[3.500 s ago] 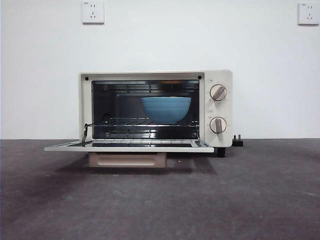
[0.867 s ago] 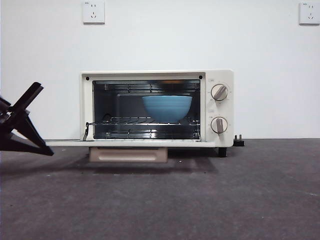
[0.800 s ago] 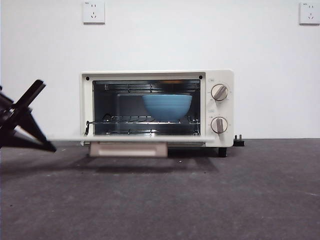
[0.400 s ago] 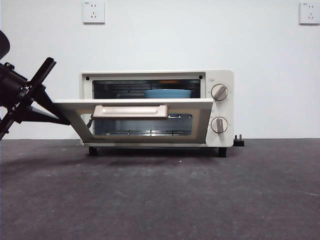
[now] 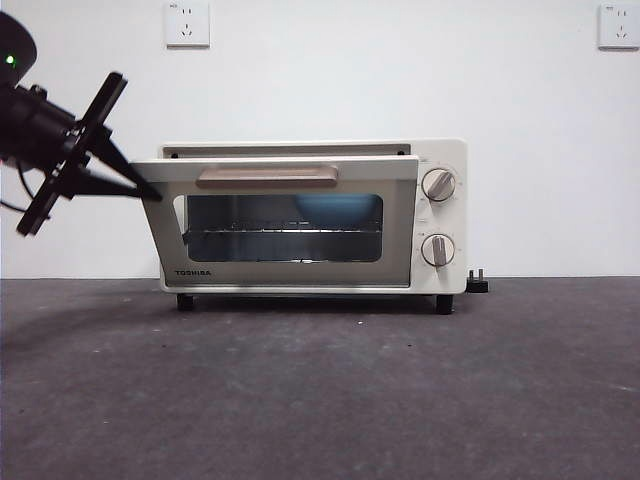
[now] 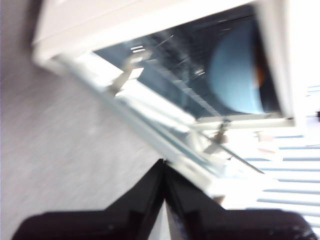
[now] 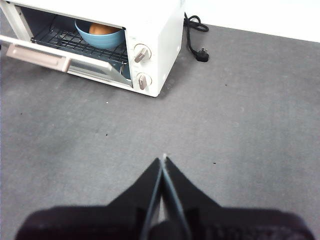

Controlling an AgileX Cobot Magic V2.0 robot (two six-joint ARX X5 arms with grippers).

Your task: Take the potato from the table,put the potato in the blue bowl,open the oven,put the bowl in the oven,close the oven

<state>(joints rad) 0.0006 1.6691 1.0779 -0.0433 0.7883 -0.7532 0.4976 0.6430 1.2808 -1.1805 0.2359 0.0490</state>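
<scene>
The cream oven stands at the back of the table. Its glass door leans a little ajar at the top, handle upward. Inside on the rack sits the blue bowl, which the right wrist view shows holding the potato. My left gripper is shut, its tip against the door's upper left corner. In the left wrist view, its jaws meet just below the tilted door, with the bowl behind the glass. My right gripper is shut and hovers over bare table, far from the oven.
A black power cord and plug lie on the table beside the oven's knob side, the plug showing by its right foot. Two wall sockets sit high on the white wall.
The oven door has swung up from lying flat open to nearly shut. The left gripper came in from the left and rose with the door's left edge.
</scene>
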